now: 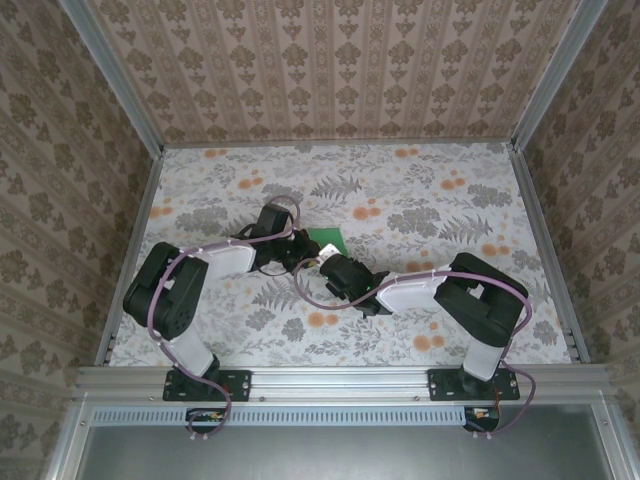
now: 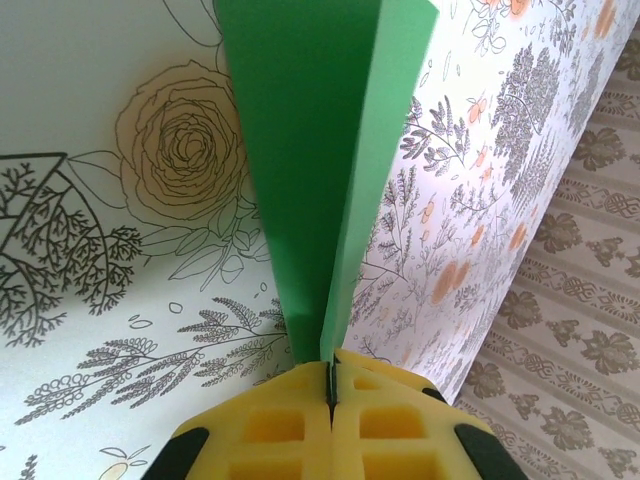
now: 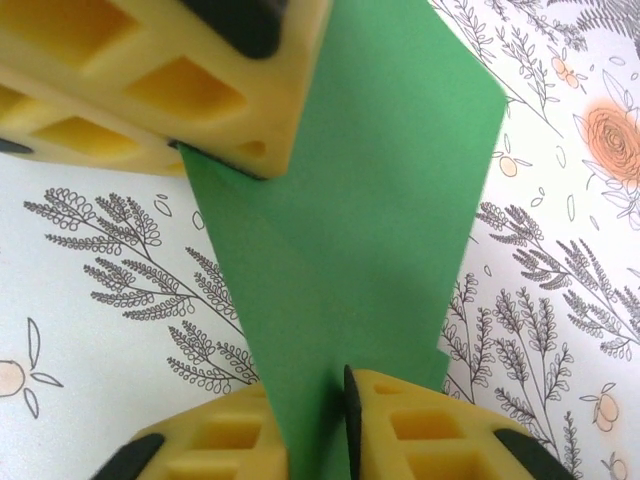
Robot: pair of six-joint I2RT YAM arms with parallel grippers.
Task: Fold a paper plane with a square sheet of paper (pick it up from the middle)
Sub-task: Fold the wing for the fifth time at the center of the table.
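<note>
The sheet of paper [image 1: 328, 240] is bright green and folded into a narrow tapering shape, held up off the floral table between both grippers. My left gripper [image 2: 330, 366] is shut on the paper's [image 2: 310, 150] narrow end, where two green layers spread apart from a crease. My right gripper [image 3: 322, 425] is closing around the paper's [image 3: 370, 200] lower edge, its black pad close to the green. In the right wrist view the left gripper's yellow fingers [image 3: 150, 80] pinch the far corner. From above, the left gripper [image 1: 300, 246] and the right gripper [image 1: 324, 264] meet at mid-table.
The floral table cover [image 1: 420, 200] stretches to the back and right. Metal rails [image 1: 545, 240] and patterned walls [image 1: 330, 70] box in the table on three sides.
</note>
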